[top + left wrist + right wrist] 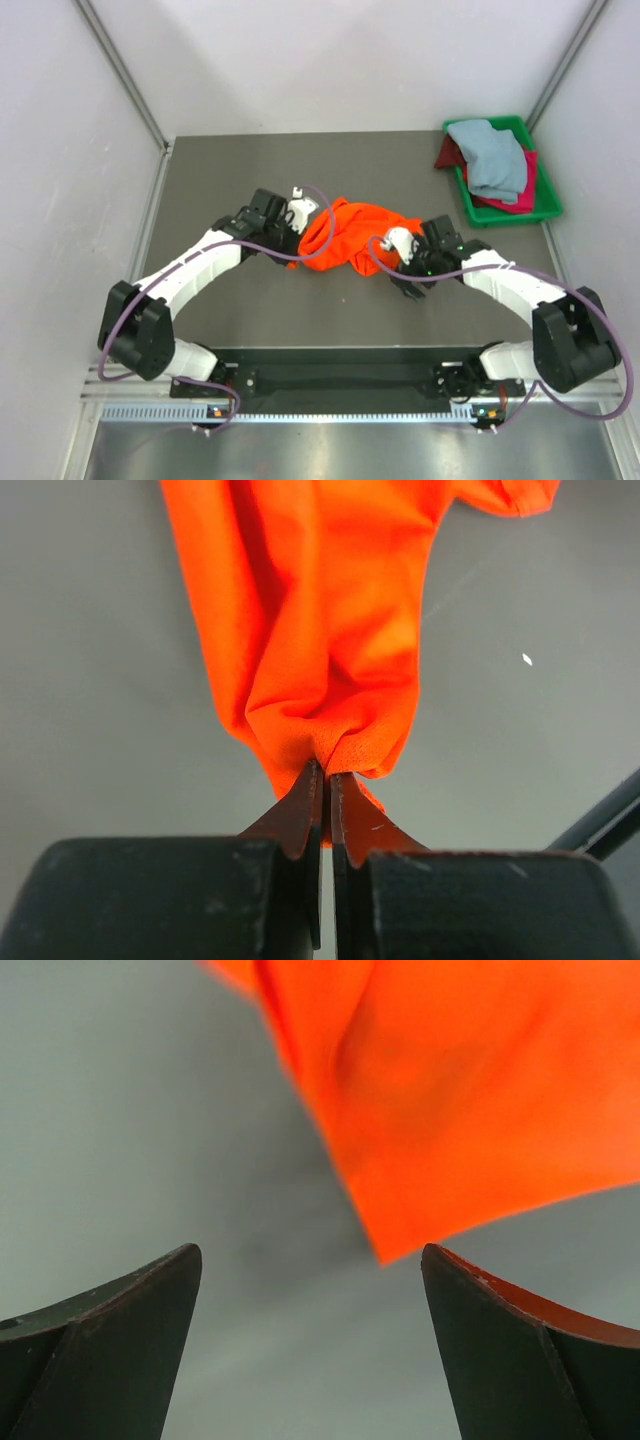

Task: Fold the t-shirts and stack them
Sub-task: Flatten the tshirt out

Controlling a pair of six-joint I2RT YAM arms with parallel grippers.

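Your left hand (325, 770) is pinched shut on a bunched edge of the orange shirt (345, 235). The folds hide how much cloth sits btwn the tips. Right hand (310, 1255) gapes wide w/ nothing in it, and a blurred shirt corner lies just ahead. The shirt lies crumpled mid-counter (250, 300) btwn both hands. Grey-blue shirt (495, 155) covers most of the crimson ones (524, 196) in the green tray (548, 205), far-right corner. Grey counter shows all round the orange shirt.

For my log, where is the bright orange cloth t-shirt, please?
Top view: the bright orange cloth t-shirt lies mid-table, left fingers pinching its left end.
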